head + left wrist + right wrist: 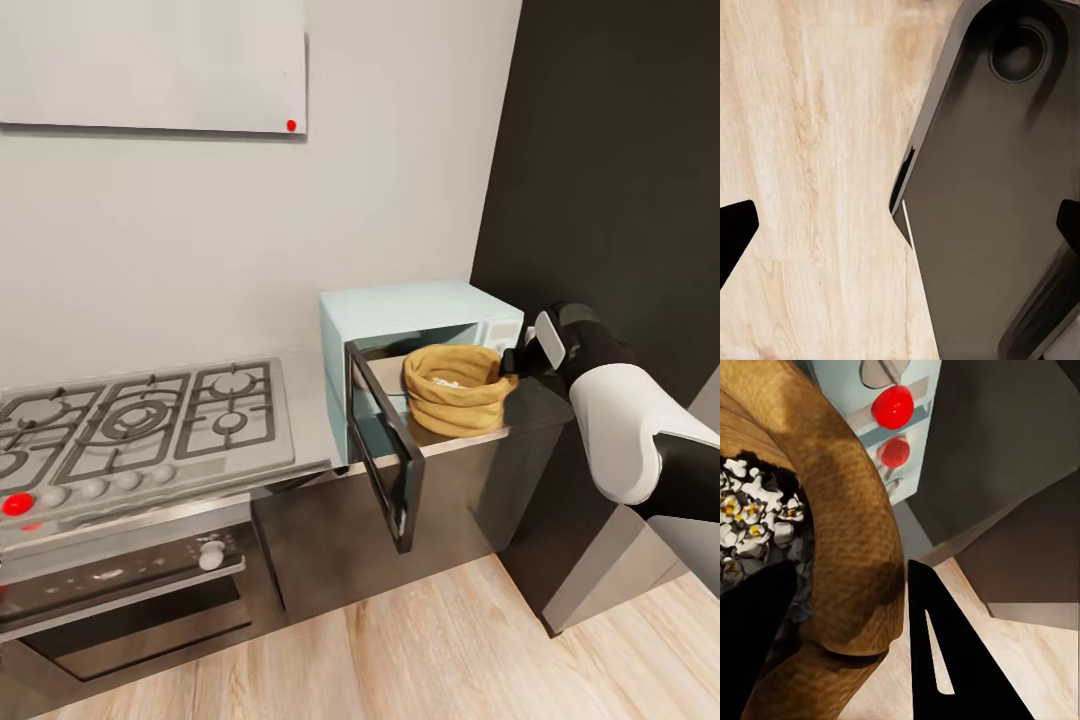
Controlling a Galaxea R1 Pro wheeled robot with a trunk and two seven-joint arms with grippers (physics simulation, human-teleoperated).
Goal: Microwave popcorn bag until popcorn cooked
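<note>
Your right gripper (859,615) pinches the popcorn bag (455,388) rim, one finger inside. Bag with popped popcorn (750,517) sits outside the open microwave (420,330), at its 6 o'clock. Left gripper (900,232) jaws spread over floor (817,150).

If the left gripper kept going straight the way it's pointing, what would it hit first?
Probably the wooden floor or the dark robot base beside it. The left gripper points down at their boundary; depth is unclear.
</note>
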